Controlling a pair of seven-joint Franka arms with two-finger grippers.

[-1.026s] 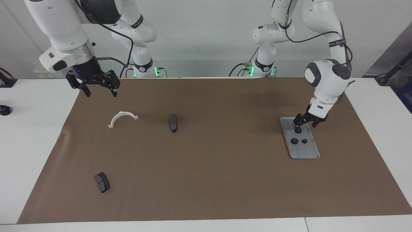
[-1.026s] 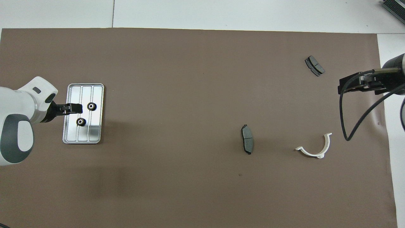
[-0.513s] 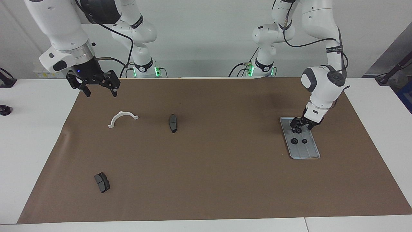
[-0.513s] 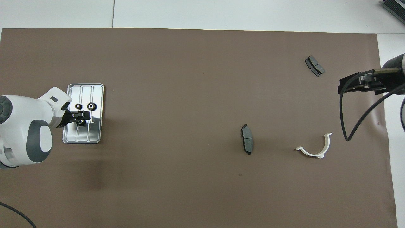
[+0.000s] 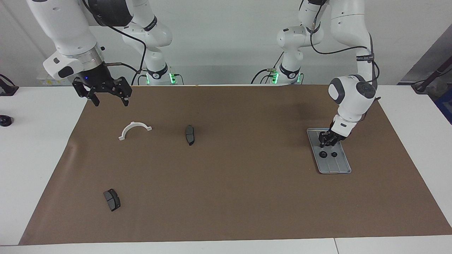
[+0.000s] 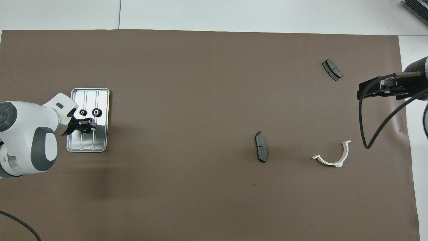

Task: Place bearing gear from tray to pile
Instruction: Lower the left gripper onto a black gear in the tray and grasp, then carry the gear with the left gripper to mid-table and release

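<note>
The silver-grey ribbed tray lies on the brown mat toward the left arm's end, and shows in the overhead view. Two small black bearing gears lie side by side in it; from overhead they are two black rings. My left gripper is down in the tray at its end nearer the robots, fingers closing on a third gear that they mostly hide. My right gripper waits open and empty, raised over the mat's corner. No pile of gears shows.
A white half-ring bracket lies under and just out from the right gripper. One dark brake pad lies mid-mat, another farther from the robots toward the right arm's end. White table surrounds the mat.
My left gripper has come down over the single gear at the tray's end nearer the robots, and its fingers are closing in on it. The right arm has not moved.
</note>
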